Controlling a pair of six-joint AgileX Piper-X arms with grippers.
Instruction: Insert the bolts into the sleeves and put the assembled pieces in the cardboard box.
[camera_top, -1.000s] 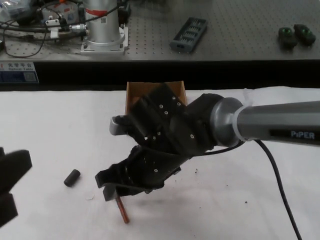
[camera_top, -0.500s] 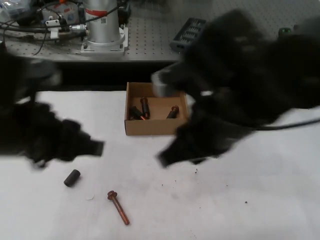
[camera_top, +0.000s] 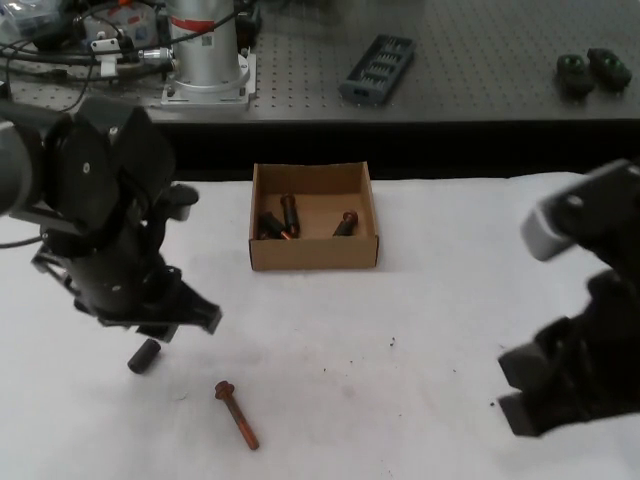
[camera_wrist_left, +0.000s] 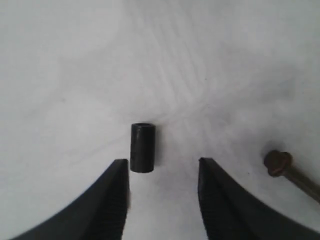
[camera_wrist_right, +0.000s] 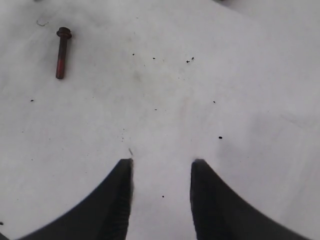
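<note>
Jaws spread, left gripper (camera_wrist_left: 162, 165) is settling over the black sleeve (camera_wrist_left: 143, 148) while the open right gripper (camera_wrist_right: 161, 167) is leaving the bolt (camera_top: 236, 414).

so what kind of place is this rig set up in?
Looks like a robotics lab bench: a perforated optical table behind, a metal column and tangled cables on it, and a white-covered work surface in front.
</note>
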